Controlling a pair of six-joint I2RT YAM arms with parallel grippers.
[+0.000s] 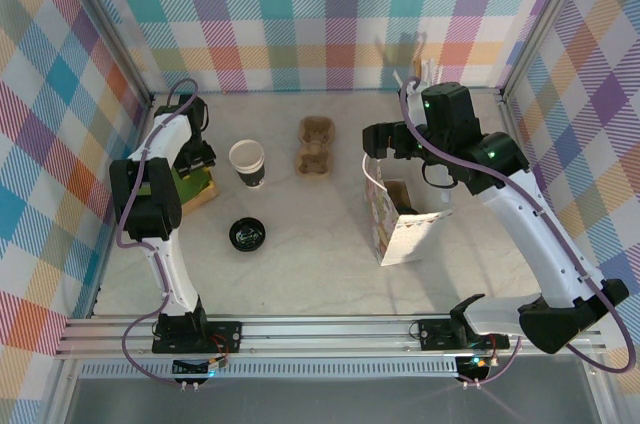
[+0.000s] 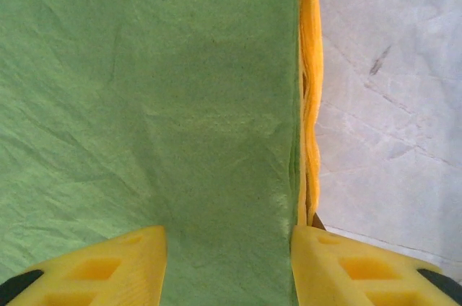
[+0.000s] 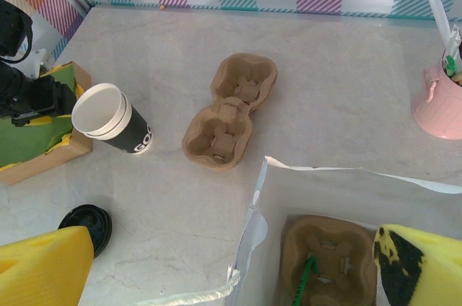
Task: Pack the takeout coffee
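Seeing coffee cup (image 1: 247, 162) upright on table (image 1: 320, 274), lidless, just left of empty paper carrier (image 1: 315, 146) | loose black lid (image 1: 246, 234) near it | I read left hand (image 2: 229, 237) open over green napkins (image 2: 144, 104) | right hand (image 3: 231, 248) wide open above white bag (image 1: 400, 229)

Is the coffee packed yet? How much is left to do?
Not yet. Done: a cardboard carrier already sits inside the open white bag. In hand: nothing; the left gripper hangs open over green napkins, the right gripper open above the bag. Left: the cup stands lidless on the table, a black lid loose nearby, both outside the bag.
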